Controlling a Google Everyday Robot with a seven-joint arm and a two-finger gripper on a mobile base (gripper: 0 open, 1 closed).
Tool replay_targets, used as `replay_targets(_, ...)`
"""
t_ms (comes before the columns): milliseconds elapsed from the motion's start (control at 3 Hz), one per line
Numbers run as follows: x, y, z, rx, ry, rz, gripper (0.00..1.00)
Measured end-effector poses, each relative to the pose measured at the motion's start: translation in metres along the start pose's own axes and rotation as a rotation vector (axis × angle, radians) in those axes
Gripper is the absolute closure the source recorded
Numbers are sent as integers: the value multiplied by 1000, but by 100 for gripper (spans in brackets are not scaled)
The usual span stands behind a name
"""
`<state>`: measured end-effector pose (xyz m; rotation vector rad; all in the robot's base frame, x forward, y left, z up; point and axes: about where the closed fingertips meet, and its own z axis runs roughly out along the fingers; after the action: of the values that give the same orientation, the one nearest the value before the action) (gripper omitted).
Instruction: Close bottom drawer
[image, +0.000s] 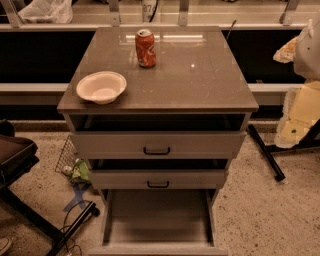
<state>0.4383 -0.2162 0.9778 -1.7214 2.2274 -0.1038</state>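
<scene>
The bottom drawer (159, 220) is the lowest of the three grey-beige drawers and is pulled far out toward me. Its long plain box is empty, and its flat front lies at the lower edge of the view with the handle hidden. The middle drawer (158, 179) and the wider top drawer (157, 145) each stand slightly out, both with a small black bar handle. My gripper (296, 125) appears as a pale shape at the right edge, higher than the cabinet top, well to the right of the cabinet and touching nothing.
On the cabinet top (200, 80) stand an orange soda can (145, 48) and a white bowl (101, 87). A black stand leg (266, 153) lies on the floor at the right. A wire basket (66, 154), cables and a dark chair (15, 160) are at the left.
</scene>
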Motion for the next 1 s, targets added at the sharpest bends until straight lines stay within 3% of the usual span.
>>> replay_targets(333,0,0,0,0,0,0,0)
replay_targets(1000,4,31,66,30,-93,15,0)
